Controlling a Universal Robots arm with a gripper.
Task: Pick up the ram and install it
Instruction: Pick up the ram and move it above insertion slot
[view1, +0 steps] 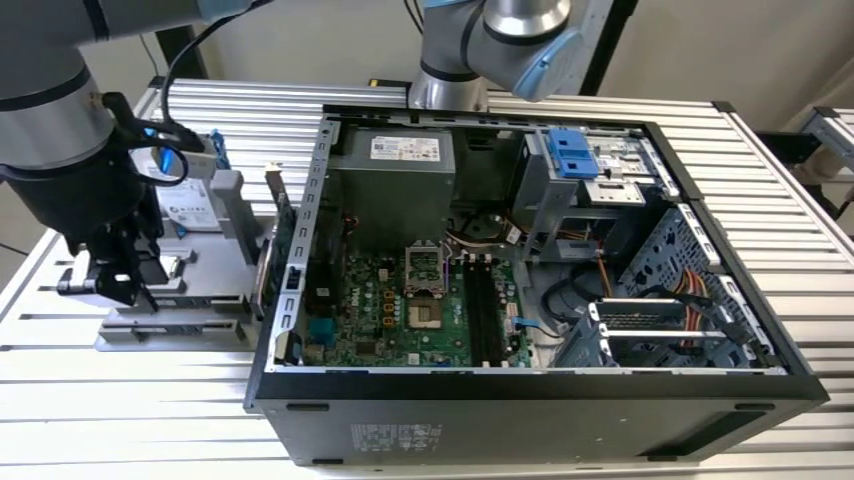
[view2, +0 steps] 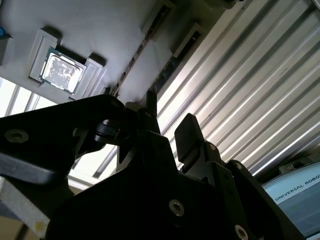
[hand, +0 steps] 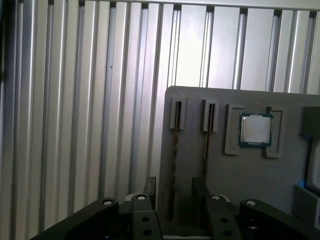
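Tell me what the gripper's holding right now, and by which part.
Nothing. The gripper is open, lined up with the ram standing in the gray tray.

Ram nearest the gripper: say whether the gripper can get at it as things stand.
Probably yes: the open gripper is lined up astride the ram, and nothing lies between them.

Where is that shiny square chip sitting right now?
In the first wrist view, the chip lies in a square recess of the gray tray, just beside a narrow slot.
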